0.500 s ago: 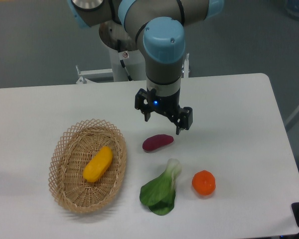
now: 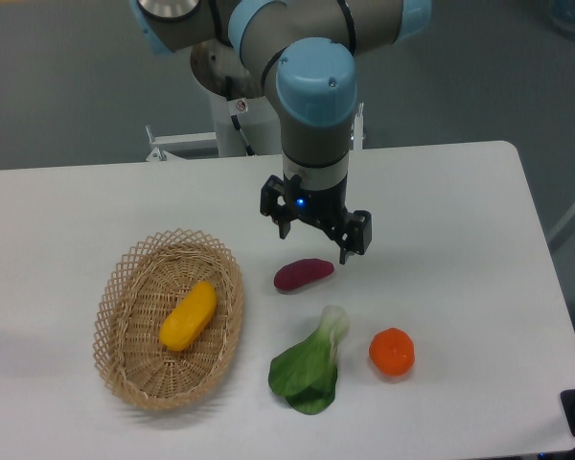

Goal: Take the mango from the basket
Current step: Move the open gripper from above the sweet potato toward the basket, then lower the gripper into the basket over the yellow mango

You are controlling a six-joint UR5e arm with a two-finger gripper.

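White tabletop (image 2: 441, 192) fills the view, with grey floor seen behind it. At the left, the basket (image 2: 125, 287) is found lying flat, and the mango (image 2: 188, 315) is seen inside it, resting on the woven bottom at a slant, its upper end toward the right rim. Right of the basket, a purple tuber (image 2: 303, 274) lies on the tabletop, with a leafy green (image 2: 310, 369) below it and a tangerine (image 2: 392, 351) further right. The tool (image 2: 314, 236) is held above the tuber, well apart from the mango, with its two fingers spread and nothing between them. The reach toward the basket is judged not yet begun. For a sound grasp, the tool should be carried left and over the rim with height kept, and its present turn held so the fingers close across the mango's narrow width, not along its length. A slow descent is advised, since the wicker sides could be caught by a fingertip.
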